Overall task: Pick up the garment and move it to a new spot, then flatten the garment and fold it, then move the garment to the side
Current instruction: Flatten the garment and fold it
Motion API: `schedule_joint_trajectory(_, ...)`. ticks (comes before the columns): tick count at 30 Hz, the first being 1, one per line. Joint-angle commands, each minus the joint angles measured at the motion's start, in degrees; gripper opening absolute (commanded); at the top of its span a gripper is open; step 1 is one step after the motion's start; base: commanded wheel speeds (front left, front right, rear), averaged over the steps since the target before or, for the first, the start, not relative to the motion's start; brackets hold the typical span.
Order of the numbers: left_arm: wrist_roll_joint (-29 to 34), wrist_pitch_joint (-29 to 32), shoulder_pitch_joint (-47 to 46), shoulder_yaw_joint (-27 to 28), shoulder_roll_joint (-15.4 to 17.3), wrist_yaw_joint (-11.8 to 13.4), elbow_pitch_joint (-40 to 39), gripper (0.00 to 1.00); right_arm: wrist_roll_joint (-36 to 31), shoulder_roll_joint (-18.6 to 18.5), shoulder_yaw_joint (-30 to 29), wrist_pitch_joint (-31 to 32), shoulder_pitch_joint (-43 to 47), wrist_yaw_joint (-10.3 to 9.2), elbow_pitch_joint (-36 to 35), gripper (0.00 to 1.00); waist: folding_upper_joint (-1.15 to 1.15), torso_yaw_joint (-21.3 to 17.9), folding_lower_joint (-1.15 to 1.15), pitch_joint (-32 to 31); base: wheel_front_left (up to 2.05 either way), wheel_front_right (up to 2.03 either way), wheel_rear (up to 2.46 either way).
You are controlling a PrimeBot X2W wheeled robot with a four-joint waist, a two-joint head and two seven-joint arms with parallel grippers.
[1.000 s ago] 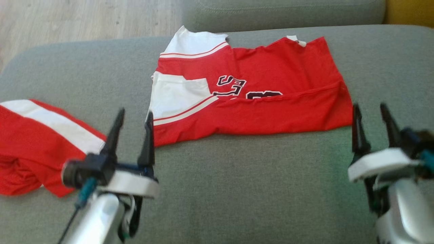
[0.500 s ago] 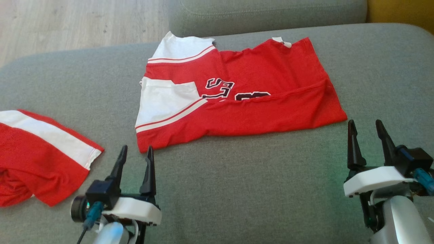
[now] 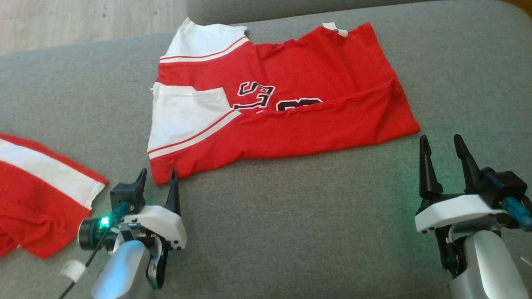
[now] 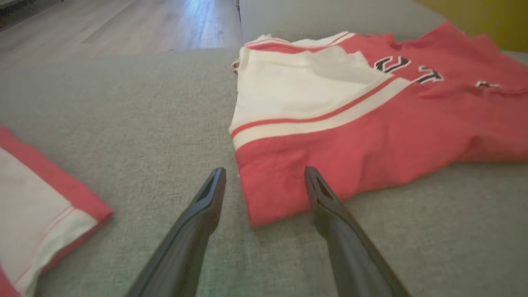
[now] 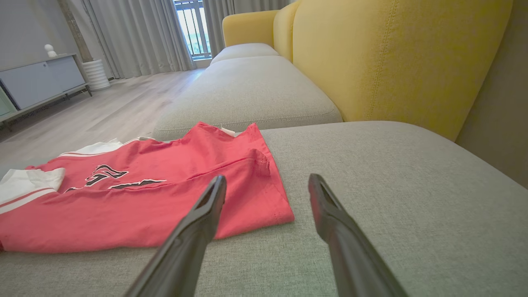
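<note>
shirt [image 3: 282, 99] lay half-folded on the sofa [image 3: 291, 232] at my 12 o'clock | left pincer [image 3: 158, 172] spread, dropped low in the last second, straddling its 7 o'clock corner | right pincer [image 3: 440, 139] spread, empty, near the 4 o'clock corner | I judged a fold grasp imminent

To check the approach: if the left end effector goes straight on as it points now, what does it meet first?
Probably the near corner of the red jersey, just ahead of the left end effector; depth is unclear.
</note>
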Motion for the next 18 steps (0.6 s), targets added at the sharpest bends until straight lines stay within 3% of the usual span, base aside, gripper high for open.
schedule_joint_trajectory(1,0.74,1.16,-2.79,1.49,1.13,0.50,0.39,1.00,0.61,-0.11,1.76,-0.48,-2.46,0.39,-2.10,1.00,0.00,-0.54,-0.01,0.50,0.00,0.00,0.00)
schedule_joint_trajectory(9,1.12,7.49,-4.94,-1.21,1.51,-1.80,7.97,1.00,1.87,-0.11,2.25,-0.78,-3.25,0.39,-2.18,1.00,0.00,-1.49,-0.01,1.43,0.00,0.00,0.00)
schedule_joint_trajectory(10,0.96,8.29,-4.99,-1.56,1.37,-2.46,8.60,0.84,1.96,-0.11,2.27,-0.85,-3.23,0.39,-2.14,1.00,0.00,-1.50,-0.01,1.40,0.00,0.00,0.00)
schedule_joint_trajectory(11,0.86,8.80,-5.09,-1.88,1.27,-3.07,9.01,0.22,2.01,-0.11,2.23,-0.90,-3.20,0.39,-2.08,1.00,0.00,-1.47,-0.01,1.40,0.00,0.00,0.00)
schedule_joint_trajectory(12,0.83,8.89,-5.23,-2.17,1.21,-3.58,9.19,0.00,1.98,-0.11,2.11,-0.90,-3.18,0.39,-1.96,1.00,0.00,-1.38,-0.01,1.38,0.00,0.00,0.00)
schedule_joint_trajectory(18,0.86,3.00,-6.16,-2.05,1.00,-3.79,6.72,0.00,0.14,-0.11,0.04,0.92,-3.86,0.39,-0.14,1.00,0.00,-0.02,-0.01,1.19,0.00,0.00,0.00)
